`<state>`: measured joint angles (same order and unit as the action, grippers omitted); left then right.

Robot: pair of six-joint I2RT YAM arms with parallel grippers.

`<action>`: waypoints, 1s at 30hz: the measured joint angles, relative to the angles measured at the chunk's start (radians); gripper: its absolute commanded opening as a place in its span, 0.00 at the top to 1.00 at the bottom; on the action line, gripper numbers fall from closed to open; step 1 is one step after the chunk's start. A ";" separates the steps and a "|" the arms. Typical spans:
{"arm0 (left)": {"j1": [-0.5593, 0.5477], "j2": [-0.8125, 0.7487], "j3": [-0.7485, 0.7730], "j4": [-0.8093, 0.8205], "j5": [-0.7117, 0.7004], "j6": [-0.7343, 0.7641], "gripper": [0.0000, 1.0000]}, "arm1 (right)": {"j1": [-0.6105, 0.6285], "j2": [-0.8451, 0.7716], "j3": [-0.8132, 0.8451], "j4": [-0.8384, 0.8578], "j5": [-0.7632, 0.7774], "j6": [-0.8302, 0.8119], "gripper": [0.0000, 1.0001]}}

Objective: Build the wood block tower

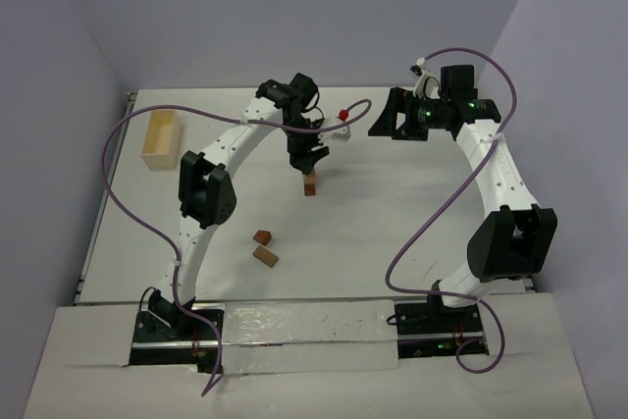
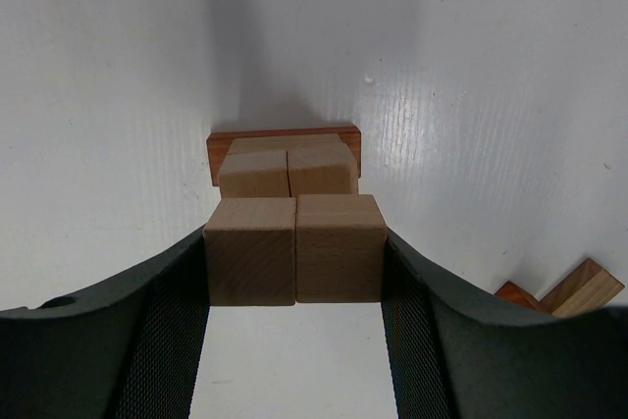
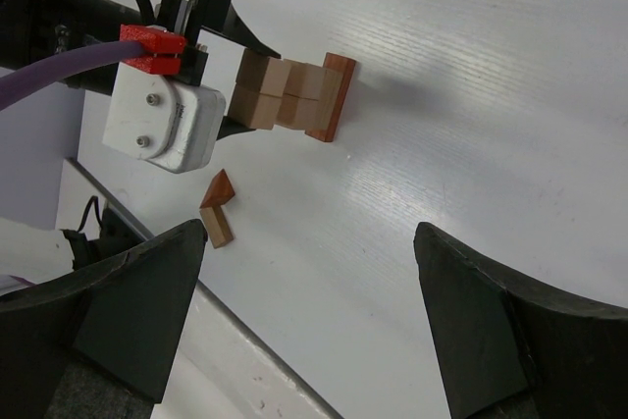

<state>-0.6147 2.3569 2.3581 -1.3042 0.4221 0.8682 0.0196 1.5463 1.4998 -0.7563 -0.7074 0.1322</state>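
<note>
Top external view, from the left: a pale box (image 1: 160, 139) at the far left edge, then two loose wood blocks (image 1: 266, 256) nearer the middle, not yet stacked, then the tower (image 1: 311, 185) mid-table under the left gripper (image 1: 308, 159). Both wrist views show the left jaws clamping the top pair of cubes (image 2: 294, 247), set on a lower pair (image 2: 287, 172) and a reddish base (image 2: 285, 134). Farthest right, the right gripper (image 3: 309, 282) hangs wide open, empty.
</note>
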 measured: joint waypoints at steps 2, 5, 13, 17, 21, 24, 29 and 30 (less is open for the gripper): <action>0.000 0.000 0.000 0.002 0.000 0.000 0.86 | 0.000 0.000 0.000 0.000 0.000 0.000 0.06; 0.000 0.001 0.000 0.006 0.000 0.000 0.86 | 0.000 0.000 0.000 0.000 0.000 0.000 0.06; -0.005 0.015 0.000 0.019 -0.006 -0.001 0.90 | 0.000 0.000 0.000 0.000 0.000 0.000 0.06; -0.007 0.019 0.000 0.026 -0.007 -0.001 0.88 | 0.000 0.000 0.000 0.000 0.000 0.000 0.06; -0.006 0.019 -0.004 0.030 -0.008 -0.001 0.83 | 0.000 0.000 0.000 0.000 0.000 0.000 0.06; -0.007 0.019 -0.007 0.030 -0.009 -0.001 0.81 | 0.000 0.000 0.000 0.000 0.000 0.000 0.06; -0.007 0.019 -0.008 0.031 -0.015 -0.001 0.73 | 0.000 0.001 0.000 0.000 0.000 0.000 0.06; -0.007 0.019 -0.009 0.031 -0.016 -0.001 0.73 | 0.000 0.001 0.000 0.000 0.000 0.000 0.06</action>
<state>-0.6216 2.3760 2.3494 -1.2736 0.4061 0.8669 0.0196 1.5475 1.4998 -0.7563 -0.7074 0.1322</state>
